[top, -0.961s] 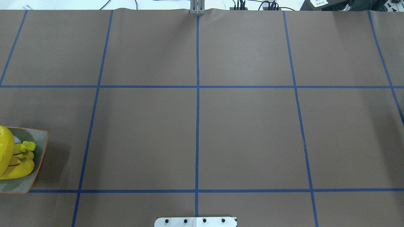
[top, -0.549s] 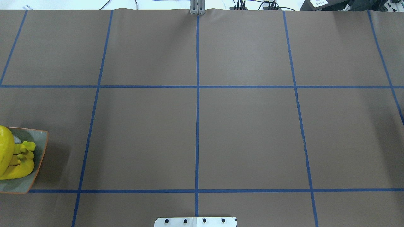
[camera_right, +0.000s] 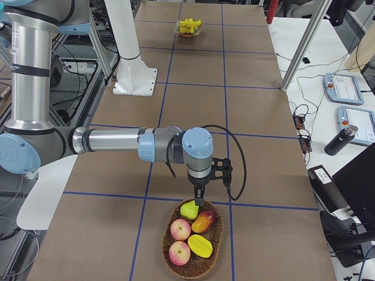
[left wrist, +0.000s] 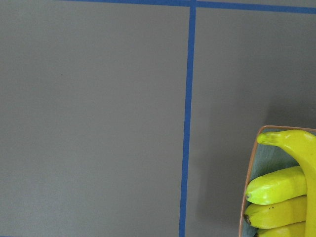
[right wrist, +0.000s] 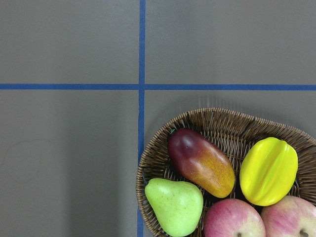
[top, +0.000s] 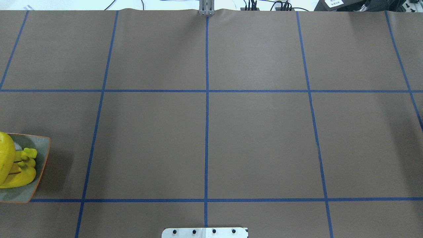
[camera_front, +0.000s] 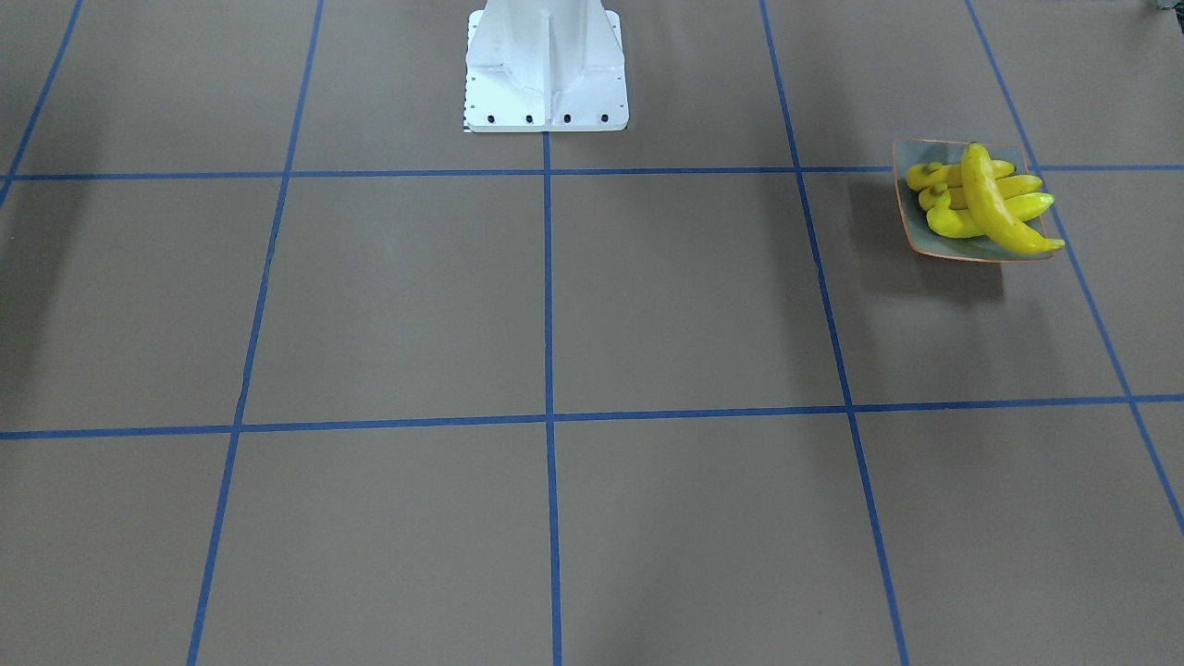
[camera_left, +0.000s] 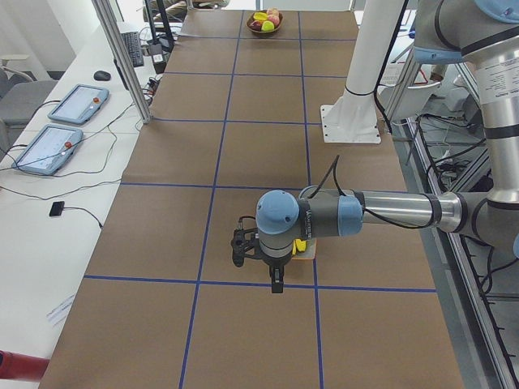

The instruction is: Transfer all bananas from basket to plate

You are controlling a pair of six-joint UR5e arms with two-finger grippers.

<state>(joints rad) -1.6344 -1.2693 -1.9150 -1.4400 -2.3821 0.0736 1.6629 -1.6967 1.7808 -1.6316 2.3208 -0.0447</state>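
Bananas (camera_front: 985, 196): 4, piled on plate (camera_front: 911, 233).
Left gripper (camera_left: 276, 284): jaws, cannot tell.
Right gripper (camera_right: 199, 199): near basket (right wrist: 212, 117); jaws, cannot tell.

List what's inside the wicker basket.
In the basket: a green pear, a red-orange mango, a yellow starfruit and two pink apples. Nothing else shows; the basket floor under the fruit is covered.

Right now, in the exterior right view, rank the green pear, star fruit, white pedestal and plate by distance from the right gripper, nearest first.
From the right gripper:
1. green pear, just beneath it, basket's far side.
2. star fruit, basket's near side.
3. white pedestal, mid-table, robot's side.
4. plate, table's far end.
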